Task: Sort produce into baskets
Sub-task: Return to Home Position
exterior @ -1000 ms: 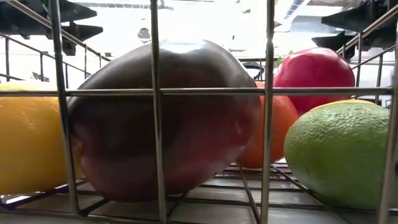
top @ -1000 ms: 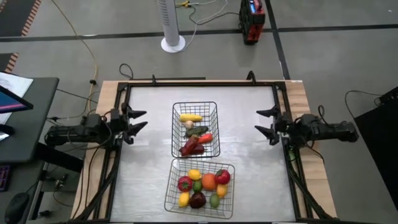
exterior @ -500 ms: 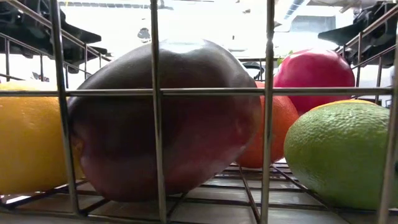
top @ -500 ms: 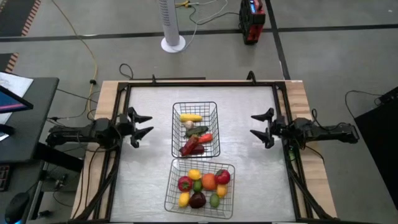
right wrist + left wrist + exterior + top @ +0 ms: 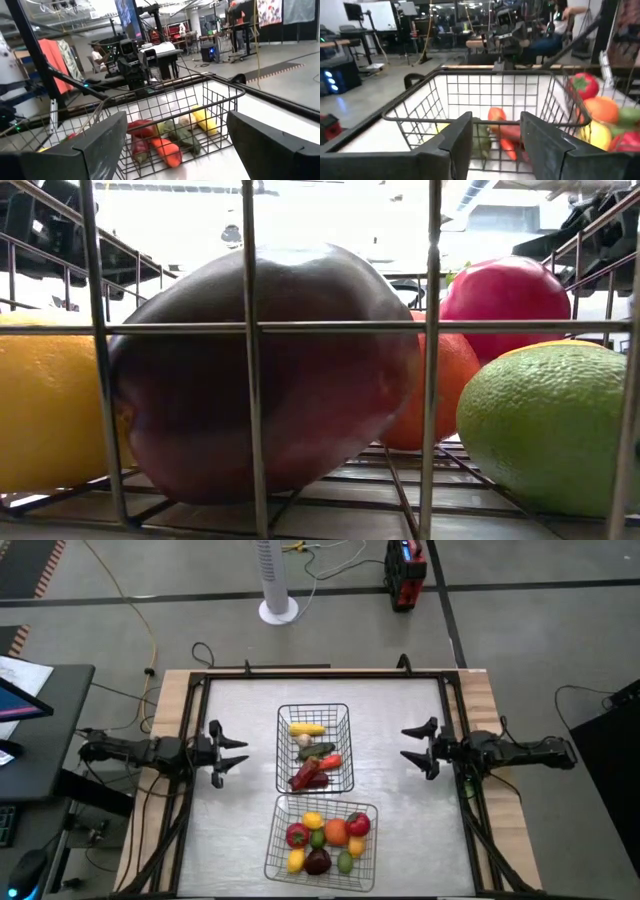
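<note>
Two wire baskets hold the produce mid-table; left jaws and right jaws hang open, empty, at opposite table sides.

— What sort of place is this?
— A robotics lab. The floor is bare concrete, and a tower fan and a red equipment box stand beyond the tabletop.
— And farther off?
— A whiteboard, a monitor on a stand, desks, loose cables, and a seated person.
</note>
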`<action>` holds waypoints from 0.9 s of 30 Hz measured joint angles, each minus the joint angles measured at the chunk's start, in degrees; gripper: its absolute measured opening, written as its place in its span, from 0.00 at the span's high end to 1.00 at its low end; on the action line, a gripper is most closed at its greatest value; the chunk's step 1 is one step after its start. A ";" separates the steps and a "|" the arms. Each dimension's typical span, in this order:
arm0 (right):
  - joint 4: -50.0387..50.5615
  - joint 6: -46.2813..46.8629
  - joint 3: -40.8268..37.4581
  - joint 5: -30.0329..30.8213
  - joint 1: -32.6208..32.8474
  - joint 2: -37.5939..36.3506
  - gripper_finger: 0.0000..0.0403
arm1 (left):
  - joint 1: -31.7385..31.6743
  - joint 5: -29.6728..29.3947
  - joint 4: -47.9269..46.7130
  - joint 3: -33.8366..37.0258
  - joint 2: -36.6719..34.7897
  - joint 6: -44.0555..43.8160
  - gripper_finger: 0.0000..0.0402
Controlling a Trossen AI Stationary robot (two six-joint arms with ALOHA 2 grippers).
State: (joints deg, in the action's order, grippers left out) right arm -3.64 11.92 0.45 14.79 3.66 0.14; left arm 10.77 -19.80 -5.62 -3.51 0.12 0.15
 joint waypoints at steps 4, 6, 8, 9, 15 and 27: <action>0.07 0.55 -0.02 0.17 -0.46 0.00 0.09 | 0.20 -1.70 -0.26 -0.04 0.22 3.29 0.65; 0.17 -0.13 -0.02 0.15 -0.44 0.00 0.09 | 0.14 -2.57 -0.27 -0.07 0.22 5.00 0.65; 0.23 -0.17 -0.04 0.13 -0.44 0.00 0.09 | 0.14 -2.83 -0.31 -0.08 0.22 7.01 0.66; 0.25 -0.19 -0.04 0.13 -0.44 0.00 0.09 | 0.14 -2.85 -0.32 -0.09 0.22 7.52 0.66; 0.39 -0.24 -0.04 0.13 -0.44 0.00 0.09 | 0.14 -2.92 -0.36 -0.09 0.22 4.07 0.66; 0.46 -0.35 -0.09 0.13 -0.44 0.00 0.09 | 0.14 -2.92 -0.45 -0.09 0.22 4.74 0.66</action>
State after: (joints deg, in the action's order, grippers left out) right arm -3.18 11.57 0.36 14.92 3.22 0.14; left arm 10.92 -22.72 -6.07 -3.60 0.34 4.90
